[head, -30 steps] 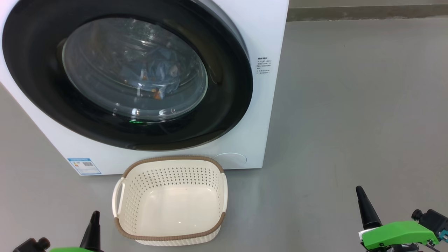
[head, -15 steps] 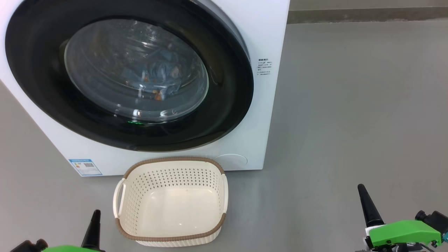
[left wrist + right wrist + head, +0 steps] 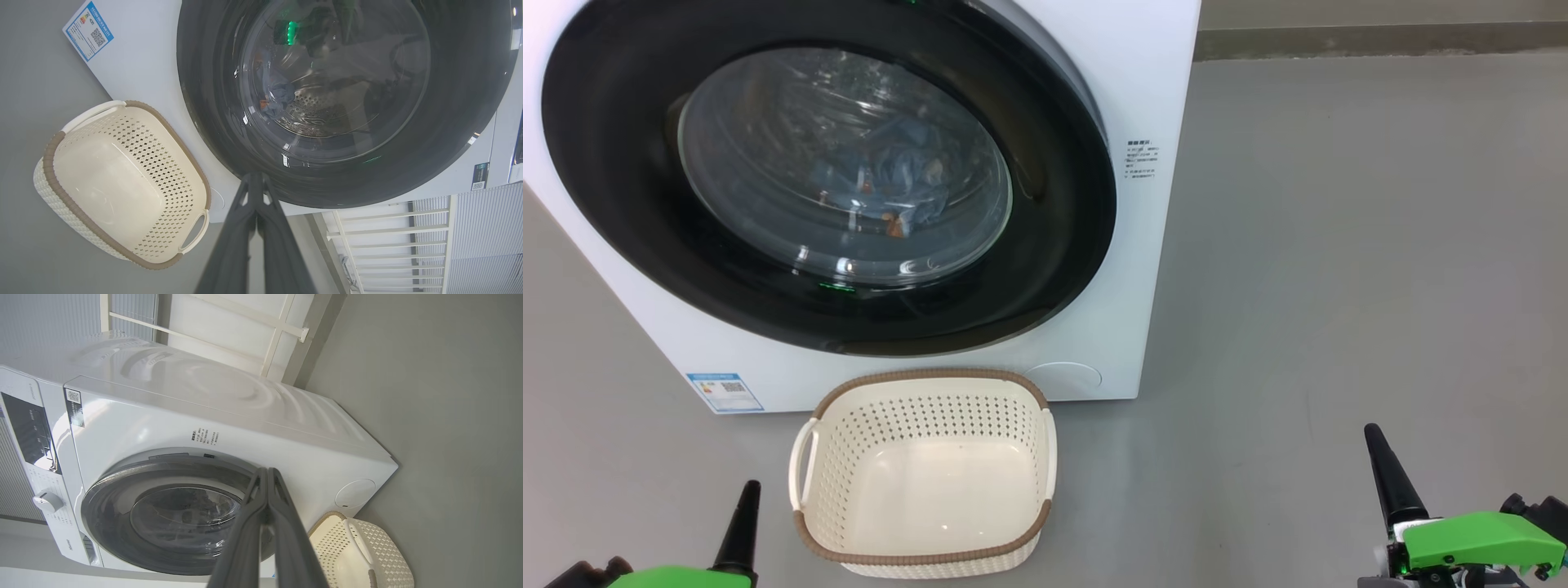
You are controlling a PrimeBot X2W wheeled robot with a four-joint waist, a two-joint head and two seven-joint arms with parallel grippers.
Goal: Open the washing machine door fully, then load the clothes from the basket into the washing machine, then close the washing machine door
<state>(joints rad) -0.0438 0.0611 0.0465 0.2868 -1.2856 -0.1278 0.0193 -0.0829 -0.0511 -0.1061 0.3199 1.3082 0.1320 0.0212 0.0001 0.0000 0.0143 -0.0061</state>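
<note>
the washing machine (image 3: 1156, 73) carries a blue label (image 3: 725, 392) with a qr code at its lower front corner, small print (image 3: 1141, 158) beside the door (image 3: 1066, 245) too tiny to read, and a brand word (image 3: 71, 547) resembling hisense.

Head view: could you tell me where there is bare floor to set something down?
Widest: grey floor right of the white front-loading washing machine. A smaller patch lies left of the cream perforated plastic basket. Tight between basket and machine front.

Washing machine (image 3: 1147, 278), white front-loader: standing upright. Washing machine door (image 3: 1066, 245), black-rimmed glass: sitting shut. Clothes (image 3: 894, 175), blue: lying inside, behind the glass. Basket (image 3: 931, 376), cream, brown-rimmed: sitting empty just before the machine.
</note>
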